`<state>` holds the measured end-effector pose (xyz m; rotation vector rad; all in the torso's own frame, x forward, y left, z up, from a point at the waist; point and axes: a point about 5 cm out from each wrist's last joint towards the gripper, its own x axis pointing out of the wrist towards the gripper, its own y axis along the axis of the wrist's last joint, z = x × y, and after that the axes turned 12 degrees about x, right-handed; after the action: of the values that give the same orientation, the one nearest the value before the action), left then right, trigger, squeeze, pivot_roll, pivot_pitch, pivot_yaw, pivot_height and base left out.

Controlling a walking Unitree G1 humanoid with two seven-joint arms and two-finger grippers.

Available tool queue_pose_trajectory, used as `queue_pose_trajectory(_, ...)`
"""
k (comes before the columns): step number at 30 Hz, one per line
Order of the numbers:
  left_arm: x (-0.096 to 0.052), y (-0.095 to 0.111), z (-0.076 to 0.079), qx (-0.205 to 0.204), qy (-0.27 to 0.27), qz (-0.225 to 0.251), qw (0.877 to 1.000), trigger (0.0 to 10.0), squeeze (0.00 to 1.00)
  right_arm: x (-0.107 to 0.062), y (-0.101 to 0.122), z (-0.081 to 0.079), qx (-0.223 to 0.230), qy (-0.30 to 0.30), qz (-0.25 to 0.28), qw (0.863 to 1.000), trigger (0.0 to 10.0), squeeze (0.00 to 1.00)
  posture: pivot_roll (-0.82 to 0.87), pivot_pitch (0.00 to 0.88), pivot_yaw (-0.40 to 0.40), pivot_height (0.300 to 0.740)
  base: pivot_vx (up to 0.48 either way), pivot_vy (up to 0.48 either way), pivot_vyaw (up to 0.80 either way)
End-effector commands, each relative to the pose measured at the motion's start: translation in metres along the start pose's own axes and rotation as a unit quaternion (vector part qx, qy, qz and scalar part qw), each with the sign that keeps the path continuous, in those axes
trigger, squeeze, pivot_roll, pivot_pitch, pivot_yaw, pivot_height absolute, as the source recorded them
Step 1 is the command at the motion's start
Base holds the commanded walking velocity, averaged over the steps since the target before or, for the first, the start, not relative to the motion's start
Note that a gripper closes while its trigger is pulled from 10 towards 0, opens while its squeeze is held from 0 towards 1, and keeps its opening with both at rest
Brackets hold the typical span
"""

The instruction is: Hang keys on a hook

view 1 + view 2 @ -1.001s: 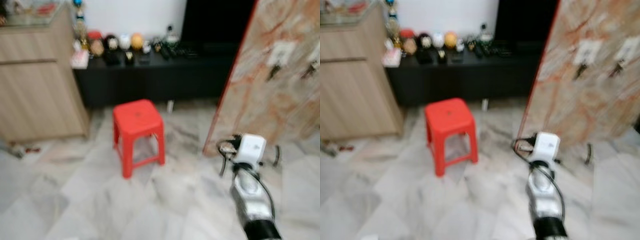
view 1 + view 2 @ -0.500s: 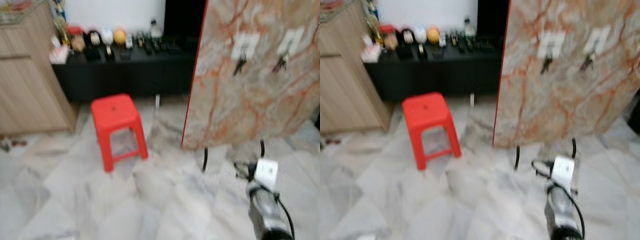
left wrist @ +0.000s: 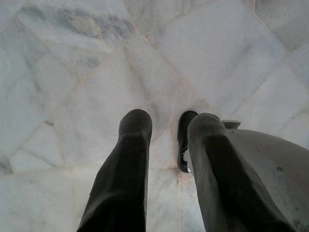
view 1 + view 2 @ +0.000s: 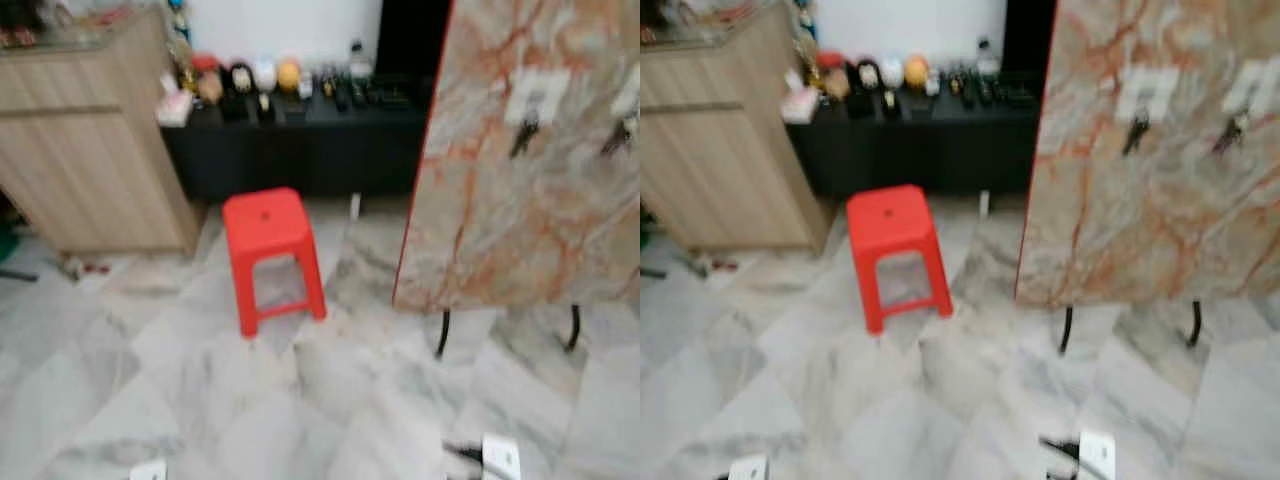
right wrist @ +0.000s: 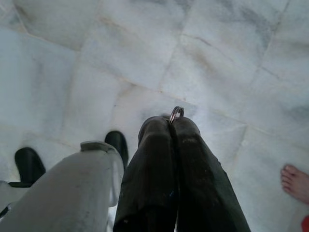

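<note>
Our right gripper (image 5: 172, 123) is pinched tight on the keys (image 5: 175, 114), just the ring poking out between the fingertips, pointed down over the marble floor (image 5: 72, 72). Left gripper (image 3: 166, 126) hangs with its fingers apart, holding nothing. The marbled hook board (image 4: 540, 170) stands ahead on the right, beside a red stool (image 4: 268, 255).

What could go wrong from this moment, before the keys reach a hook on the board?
1. The right gripper pinches only a key ring at its very fingertips, so a jolt while walking might shake it loose onto the marble floor.
2. The marble-patterned board stands on thin black legs; a bump could tip it.
3. A bare foot is near the right arm, so a swing might hit the person.
4. The red stool stands close to the path.
</note>
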<state>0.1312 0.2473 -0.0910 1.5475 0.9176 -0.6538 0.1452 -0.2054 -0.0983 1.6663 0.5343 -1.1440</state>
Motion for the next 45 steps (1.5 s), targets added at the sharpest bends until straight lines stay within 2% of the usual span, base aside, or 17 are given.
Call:
queue_pose_trajectory(1, -0.001, -0.004, -0.001, -0.001, 0.001, -0.007, 1.0, 10.0, 0.0, 0.001, 0.005, -0.006, 0.001, 0.012, 0.007, 1.0, 10.0, 0.0, -0.06, 0.0, -0.027, 0.74, 0.0, 0.0, 0.0)
queue_pose_trajectory(6, -0.001, -0.004, -0.002, -0.009, -0.002, -0.006, 1.0, 10.0, 0.0, 0.001, 0.006, -0.006, -0.006, 0.031, 0.005, 0.999, 10.0, 0.0, -0.06, 0.0, -0.032, 0.74, 0.0, 0.0, 0.0)
queue_pose_trajectory(15, 0.0, 0.0, -0.004, -0.004, -0.004, -0.009, 1.0, 10.0, 0.0, -0.004, -0.007, 0.034, -0.012, 0.004, -0.019, 1.0, 10.0, 0.0, -0.07, 0.0, -0.028, 0.74, 0.0, 0.0, 0.0)
queue_pose_trajectory(21, 0.0, -0.002, -0.002, -0.002, -0.007, -0.01, 1.0, 10.0, 0.0, -0.005, -0.007, 0.041, -0.015, 0.002, -0.021, 1.0, 10.0, 0.0, -0.07, 0.0, -0.026, 0.74, 0.0, 0.0, 0.0)
queue_pose_trajectory(26, 0.0, -0.003, -0.001, 0.002, -0.01, -0.012, 1.0, 10.0, 0.0, -0.003, -0.01, 0.023, -0.019, 0.014, -0.023, 0.999, 10.0, 0.0, -0.07, 0.0, -0.024, 0.74, 0.0, 0.0, 0.0)
queue_pose_trajectory(27, -0.001, -0.003, -0.001, 0.003, -0.011, -0.012, 1.0, 10.0, 0.0, -0.002, -0.014, 0.008, -0.021, 0.022, -0.025, 0.999, 10.0, 0.0, -0.07, 0.0, -0.025, 0.74, 0.0, 0.0, 0.0)
queue_pose_trajectory(33, -0.001, -0.004, -0.001, 0.006, -0.012, -0.013, 1.0, 10.0, 0.0, -0.003, -0.02, -0.015, -0.022, 0.034, -0.027, 0.999, 10.0, 0.0, -0.07, 0.0, -0.023, 0.74, 0.0, 0.0, 0.0)
queue_pose_trajectory(39, -0.001, -0.006, -0.001, 0.009, -0.015, -0.015, 1.0, 10.0, 0.0, -0.001, -0.01, -0.028, -0.02, 0.035, -0.017, 0.999, 10.0, 0.0, -0.08, 0.0, -0.02, 0.74, 0.0, 0.0, 0.0)
queue_pose_trajectory(45, -0.002, -0.008, 0.0, 0.012, -0.016, -0.018, 1.0, 10.0, 0.0, 0.001, 0.0, -0.02, -0.017, 0.027, -0.01, 0.999, 10.0, 0.0, -0.08, 0.0, -0.017, 0.74, 0.0, 0.0, 0.0)
